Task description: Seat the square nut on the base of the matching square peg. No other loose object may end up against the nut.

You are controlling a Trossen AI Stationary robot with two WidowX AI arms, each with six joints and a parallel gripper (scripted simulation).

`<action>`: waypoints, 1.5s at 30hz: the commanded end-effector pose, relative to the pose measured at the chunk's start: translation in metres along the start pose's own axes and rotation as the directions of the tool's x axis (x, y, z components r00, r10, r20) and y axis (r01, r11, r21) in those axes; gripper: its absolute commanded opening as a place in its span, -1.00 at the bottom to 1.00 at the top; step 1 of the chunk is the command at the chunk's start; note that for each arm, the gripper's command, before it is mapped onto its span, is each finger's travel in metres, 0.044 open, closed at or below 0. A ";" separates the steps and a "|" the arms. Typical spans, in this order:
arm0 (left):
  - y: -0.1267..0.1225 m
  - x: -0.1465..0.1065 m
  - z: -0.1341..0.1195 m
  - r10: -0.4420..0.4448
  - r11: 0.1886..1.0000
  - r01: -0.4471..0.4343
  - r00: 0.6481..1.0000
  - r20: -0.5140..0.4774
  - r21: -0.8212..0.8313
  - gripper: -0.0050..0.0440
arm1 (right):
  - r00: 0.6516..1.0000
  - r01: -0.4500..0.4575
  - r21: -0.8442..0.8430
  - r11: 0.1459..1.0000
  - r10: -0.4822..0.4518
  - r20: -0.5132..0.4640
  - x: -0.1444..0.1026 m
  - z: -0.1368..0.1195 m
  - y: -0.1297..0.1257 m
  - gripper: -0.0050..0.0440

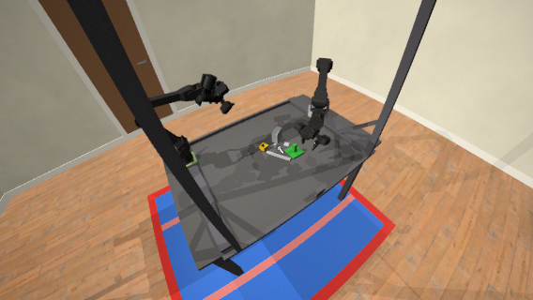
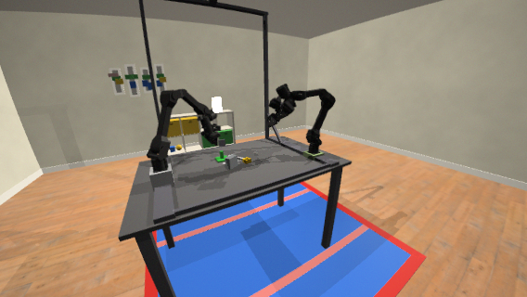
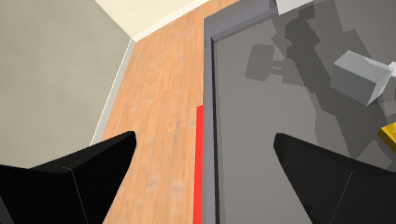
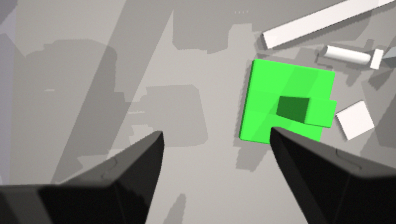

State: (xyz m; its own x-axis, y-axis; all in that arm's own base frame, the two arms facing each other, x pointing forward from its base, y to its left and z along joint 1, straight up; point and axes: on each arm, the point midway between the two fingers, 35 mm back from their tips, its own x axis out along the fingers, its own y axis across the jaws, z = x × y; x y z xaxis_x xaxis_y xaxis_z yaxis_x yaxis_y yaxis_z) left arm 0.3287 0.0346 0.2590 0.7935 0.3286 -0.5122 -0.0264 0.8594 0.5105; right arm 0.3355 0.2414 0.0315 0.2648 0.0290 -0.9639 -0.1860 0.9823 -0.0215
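Observation:
A small yellow square nut (image 1: 264, 146) (image 2: 248, 160) lies on the dark table (image 1: 263, 197) (image 2: 232, 186); its corner shows at the edge of the left wrist view (image 3: 390, 137). A green base (image 1: 294, 151) (image 2: 221, 159) (image 4: 280, 85) with a dark green square peg (image 4: 294, 108) stands a short way from the nut. My right gripper (image 1: 315, 142) (image 2: 214, 137) (image 4: 216, 136) hangs low beside the base, partly open and empty. My left gripper (image 1: 226, 107) (image 2: 273, 120) (image 3: 205, 138) is wide open and empty, high over the table's edge.
A grey block (image 1: 277, 134) (image 2: 231, 161) (image 3: 357, 77) stands by the nut. A white bar (image 1: 278, 156) (image 4: 320, 22), a white cylinder (image 4: 345, 54) and a small white square (image 4: 355, 119) lie around the green base. Black frame posts (image 1: 136, 108) rise at the table's edges.

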 end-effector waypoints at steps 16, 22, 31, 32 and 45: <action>-0.068 -0.102 -0.039 -0.317 0.935 0.338 0.933 0.170 -0.111 1.00 | 0.993 0.105 0.762 0.639 -0.024 -0.117 0.035 0.091 -0.120 0.43; -0.088 -0.129 -0.065 -0.437 0.873 0.469 0.875 0.211 -0.137 1.00 | 0.984 0.170 0.918 0.358 -0.008 -0.179 0.053 0.102 -0.175 0.43; -0.103 -0.149 -0.091 -0.539 0.801 0.579 0.809 0.235 -0.154 1.00 | 0.973 0.226 0.971 0.075 0.018 -0.228 0.067 0.104 -0.227 0.43; -0.103 -0.149 -0.091 -0.539 0.801 0.579 0.809 0.235 -0.154 1.00 | 0.973 0.226 0.971 0.075 0.018 -0.228 0.067 0.104 -0.227 0.43; -0.105 -0.150 -0.093 -0.550 0.793 0.589 0.802 0.233 -0.155 1.00 | 0.967 0.254 0.966 0.053 0.022 -0.256 0.093 0.091 -0.228 0.43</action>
State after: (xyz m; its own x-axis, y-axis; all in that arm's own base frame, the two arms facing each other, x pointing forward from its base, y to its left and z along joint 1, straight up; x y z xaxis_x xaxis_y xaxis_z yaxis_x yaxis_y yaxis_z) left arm 0.1566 -0.0685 0.2198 0.7939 -0.3010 -0.5284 0.3529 0.9356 -0.0027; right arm 0.4872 0.0352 -0.0257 0.0001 -0.0014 -1.0000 0.9709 0.2396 -0.0003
